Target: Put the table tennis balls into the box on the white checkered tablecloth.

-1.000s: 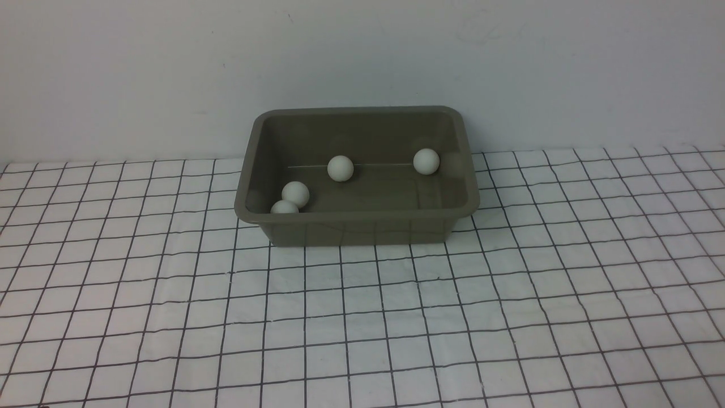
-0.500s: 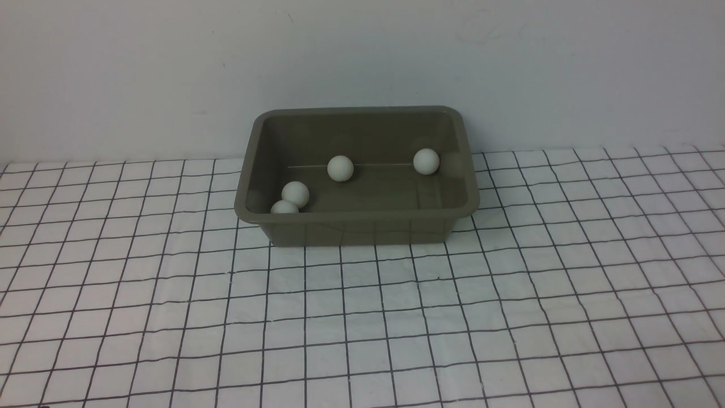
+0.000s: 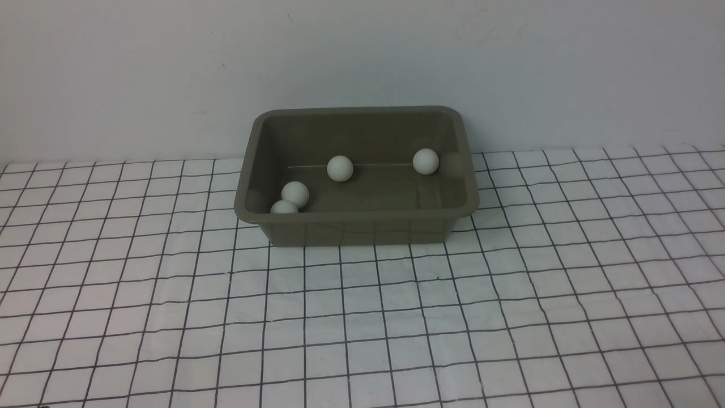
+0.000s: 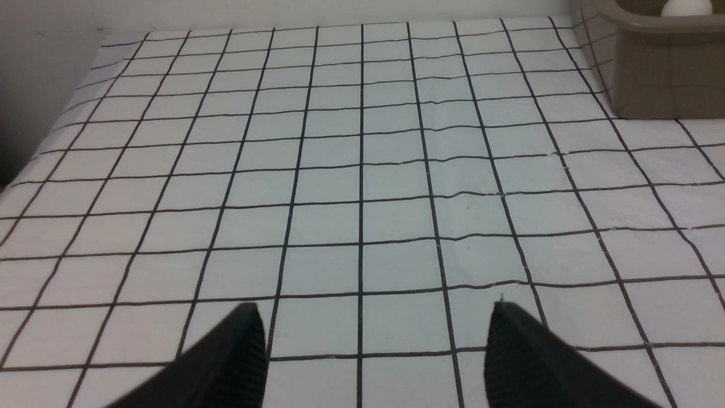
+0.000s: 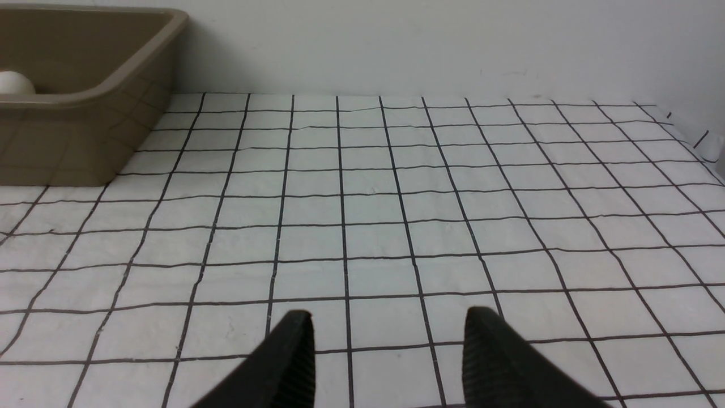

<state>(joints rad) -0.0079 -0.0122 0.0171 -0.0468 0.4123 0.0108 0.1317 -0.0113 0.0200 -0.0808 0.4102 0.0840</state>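
Note:
The olive-grey box stands on the white checkered tablecloth near the back wall. Several white table tennis balls lie inside it: one at the front left corner, one just behind it, one in the middle, one at the right. Neither arm shows in the front view. My left gripper is open and empty over bare cloth, with the box and one ball far off. My right gripper is open and empty, with the box and a ball far off.
A plain white wall rises right behind the box. The cloth's left edge and its far right edge show in the wrist views.

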